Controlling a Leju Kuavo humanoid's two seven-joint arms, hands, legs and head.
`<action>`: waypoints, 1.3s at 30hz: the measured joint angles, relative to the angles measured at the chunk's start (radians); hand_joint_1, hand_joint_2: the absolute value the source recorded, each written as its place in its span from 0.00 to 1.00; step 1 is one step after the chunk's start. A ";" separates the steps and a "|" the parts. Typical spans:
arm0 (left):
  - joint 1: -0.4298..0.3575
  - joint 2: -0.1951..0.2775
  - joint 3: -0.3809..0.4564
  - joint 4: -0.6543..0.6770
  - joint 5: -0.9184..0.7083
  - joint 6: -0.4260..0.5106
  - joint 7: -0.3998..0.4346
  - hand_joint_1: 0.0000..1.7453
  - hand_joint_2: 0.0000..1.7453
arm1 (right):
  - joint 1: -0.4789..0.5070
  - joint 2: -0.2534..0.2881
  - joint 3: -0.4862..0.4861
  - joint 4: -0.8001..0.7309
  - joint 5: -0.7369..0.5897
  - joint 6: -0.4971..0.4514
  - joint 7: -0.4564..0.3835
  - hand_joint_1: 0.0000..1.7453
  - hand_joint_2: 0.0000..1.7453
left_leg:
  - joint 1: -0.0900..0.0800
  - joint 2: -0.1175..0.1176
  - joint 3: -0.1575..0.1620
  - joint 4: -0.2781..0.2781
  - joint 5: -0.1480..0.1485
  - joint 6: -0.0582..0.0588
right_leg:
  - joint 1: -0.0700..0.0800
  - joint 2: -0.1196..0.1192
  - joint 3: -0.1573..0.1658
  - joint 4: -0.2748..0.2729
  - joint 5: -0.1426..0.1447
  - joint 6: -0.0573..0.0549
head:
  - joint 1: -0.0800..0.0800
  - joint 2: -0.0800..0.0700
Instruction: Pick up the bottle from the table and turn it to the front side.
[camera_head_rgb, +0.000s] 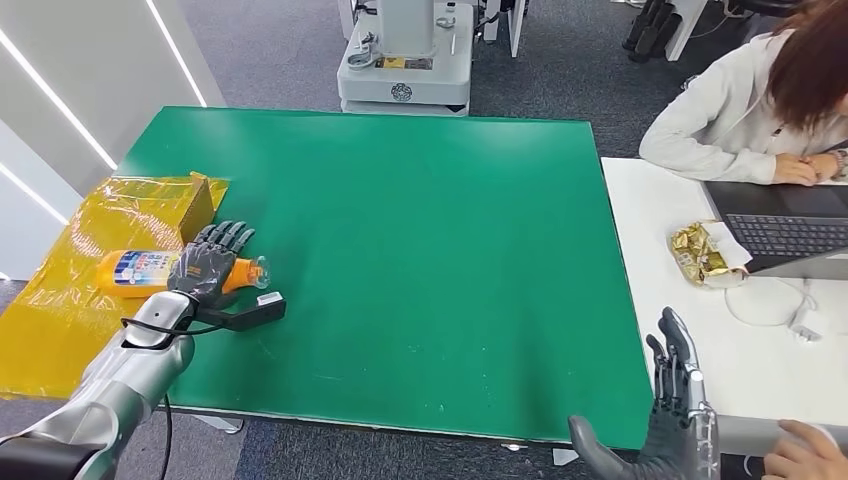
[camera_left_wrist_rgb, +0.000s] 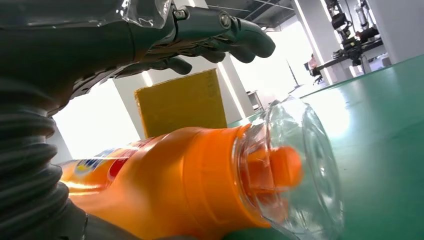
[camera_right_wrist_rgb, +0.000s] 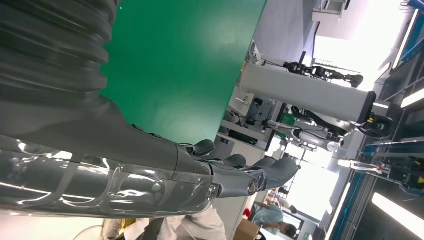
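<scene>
Orange bottle (camera_head_rgb: 150, 270) lies lengthwise at centre-left of the frame, cap toward centre; left hand (camera_head_rgb: 212, 262) spread above it, not yet grasping; right hand (camera_head_rgb: 676, 410) idle, unclenched.

Right hand (camera_right_wrist_rgb: 235, 175) open, green table (camera_right_wrist_rgb: 175, 65)

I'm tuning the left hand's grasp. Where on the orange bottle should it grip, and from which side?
Probably the orange body of the bottle, near the shoulder, coming from above. It lies on its side mostly on the yellow-wrapped cardboard, so its round flank faces up; the clear cap looks slick and tapered. The left hand is already over that spot.
</scene>
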 joint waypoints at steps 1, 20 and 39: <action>0.000 -0.002 0.002 0.000 0.007 0.000 -0.003 0.00 1.00 | 0.000 -0.001 0.000 0.000 -0.001 0.000 0.000 0.00 1.00 | 0.000 0.000 0.000 0.000 0.000 0.000 | 0.000 0.000 0.000 0.000 0.000 0.000 | 0.000 0.000; 0.090 -0.089 0.105 -0.145 0.407 0.007 -0.169 0.00 1.00 | -0.005 -0.002 0.000 0.005 -0.004 0.016 0.011 0.00 1.00 | 0.000 0.000 0.000 0.000 0.000 0.000 | 0.000 0.000 0.000 0.000 0.000 0.000 | 0.000 0.000; 0.349 -0.210 0.128 -0.980 0.689 -0.008 -0.222 0.00 1.00 | -0.023 -0.002 0.000 0.047 -0.039 0.074 -0.006 0.00 1.00 | 0.000 0.000 0.001 0.000 -0.002 -0.001 | 0.000 0.000 0.001 -0.001 0.000 0.000 | 0.000 0.000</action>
